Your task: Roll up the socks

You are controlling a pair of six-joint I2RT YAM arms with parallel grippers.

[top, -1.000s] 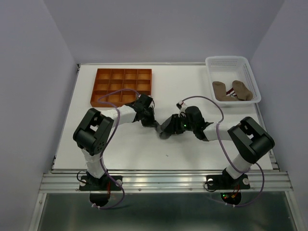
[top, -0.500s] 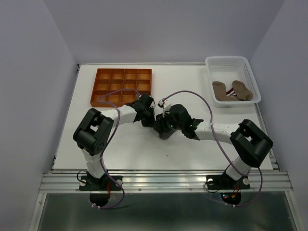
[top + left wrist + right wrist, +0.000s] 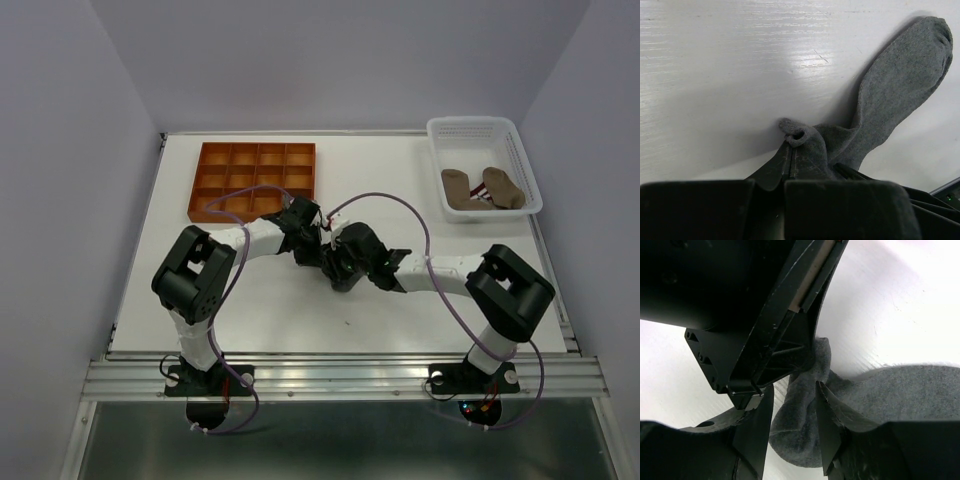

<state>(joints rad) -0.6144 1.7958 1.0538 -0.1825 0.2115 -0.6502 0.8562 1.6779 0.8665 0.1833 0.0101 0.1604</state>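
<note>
Within the last second the right arm has turned and shifted only slightly, and the right gripper [image 3: 792,415] still sits nose to nose with the left gripper [image 3: 791,150] mid-way across the white table [image 3: 400,180]. The left jaws are pinched tight on the curled cuff edge of the soft grey fabric sock [image 3: 900,85], whose foot lies flat beyond. The right jaws stand part-way apart astride the bunched fold, and I cannot tell whether they press it yet. The roll looks barely begun, with both grippers placed to turn it; tan-brown socks [image 3: 480,190] wait in the white mesh basket [image 3: 470,125].
</note>
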